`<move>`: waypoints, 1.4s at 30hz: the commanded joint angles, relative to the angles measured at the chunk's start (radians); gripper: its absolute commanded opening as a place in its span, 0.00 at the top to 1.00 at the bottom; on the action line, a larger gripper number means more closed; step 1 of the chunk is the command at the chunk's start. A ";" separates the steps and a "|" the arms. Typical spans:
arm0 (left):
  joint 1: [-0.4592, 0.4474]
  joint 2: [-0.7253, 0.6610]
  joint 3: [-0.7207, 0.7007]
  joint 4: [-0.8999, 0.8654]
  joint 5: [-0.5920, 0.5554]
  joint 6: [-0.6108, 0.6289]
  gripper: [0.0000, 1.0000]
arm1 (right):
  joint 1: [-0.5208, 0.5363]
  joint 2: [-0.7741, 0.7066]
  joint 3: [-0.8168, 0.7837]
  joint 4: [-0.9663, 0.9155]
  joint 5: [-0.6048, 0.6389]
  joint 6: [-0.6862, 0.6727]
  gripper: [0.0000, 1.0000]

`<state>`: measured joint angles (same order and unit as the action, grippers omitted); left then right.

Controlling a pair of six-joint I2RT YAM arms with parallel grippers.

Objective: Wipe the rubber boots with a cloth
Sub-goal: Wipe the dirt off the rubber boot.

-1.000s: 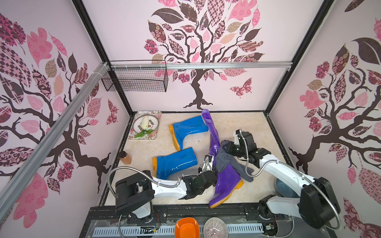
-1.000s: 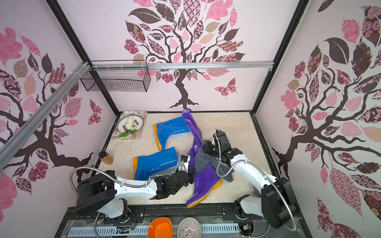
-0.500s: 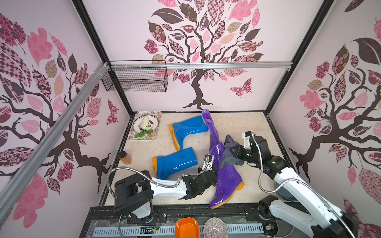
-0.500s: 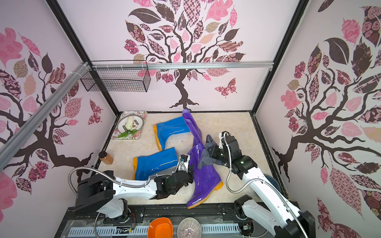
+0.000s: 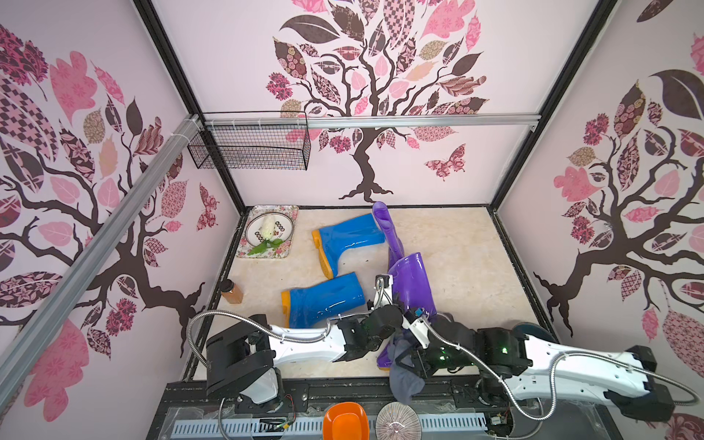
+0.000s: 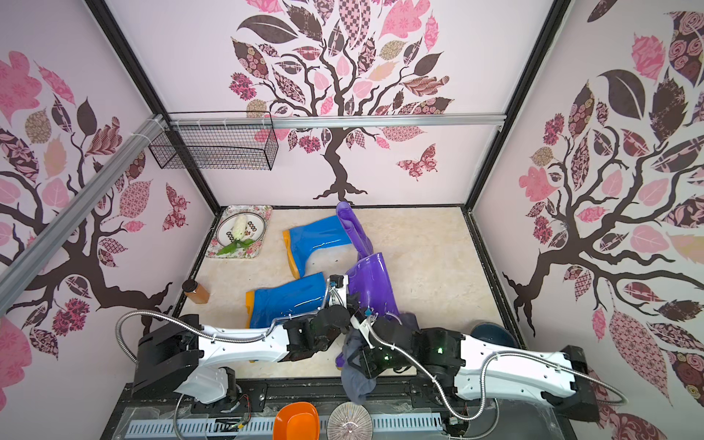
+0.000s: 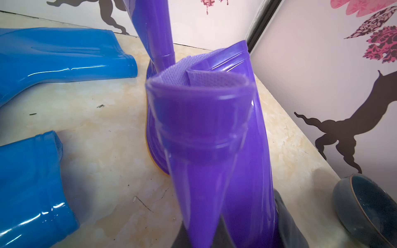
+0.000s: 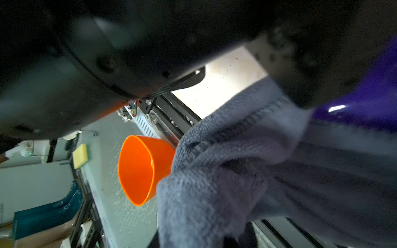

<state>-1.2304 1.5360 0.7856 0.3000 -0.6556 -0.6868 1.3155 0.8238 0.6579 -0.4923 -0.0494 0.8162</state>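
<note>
With the left tool [image 5: 394,314] clamped on the purple boot [image 5: 413,278] at 6 o'clock on the bench [image 5: 464,247] and the right tool [image 5: 402,356] clamped on the cloth [image 5: 405,381] at its foot, firm bracing and long strokes were advisable.

Pale pink walls [image 5: 571,76] carry a brown tree decal [image 5: 365,164] with patterned pink leaves [image 5: 404,13] and a butterfly [image 5: 447,162]. A black wire basket [image 5: 249,146] hangs off an aluminium rail [image 5: 419,121] along the back wall [image 5: 411,179]. Black posts [image 5: 536,125] frame the cream marbled counter [image 5: 464,247].
</note>
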 commanded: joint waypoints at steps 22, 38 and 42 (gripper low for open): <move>-0.006 -0.010 0.043 -0.012 -0.007 -0.106 1.00 | -0.250 0.028 -0.250 0.289 -0.072 0.050 1.00; -0.006 -0.014 0.044 -0.022 -0.036 -0.078 1.00 | -0.127 -0.192 -0.210 -0.035 0.326 0.143 1.00; -0.004 -0.015 0.049 -0.015 -0.045 -0.064 1.00 | -0.200 -0.351 -0.098 -0.271 0.449 0.144 1.00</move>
<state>-1.2358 1.5169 0.7868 0.2493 -0.6762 -0.7696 1.1389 0.5152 0.4744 -0.5430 0.2699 0.9150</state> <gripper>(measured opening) 0.049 0.192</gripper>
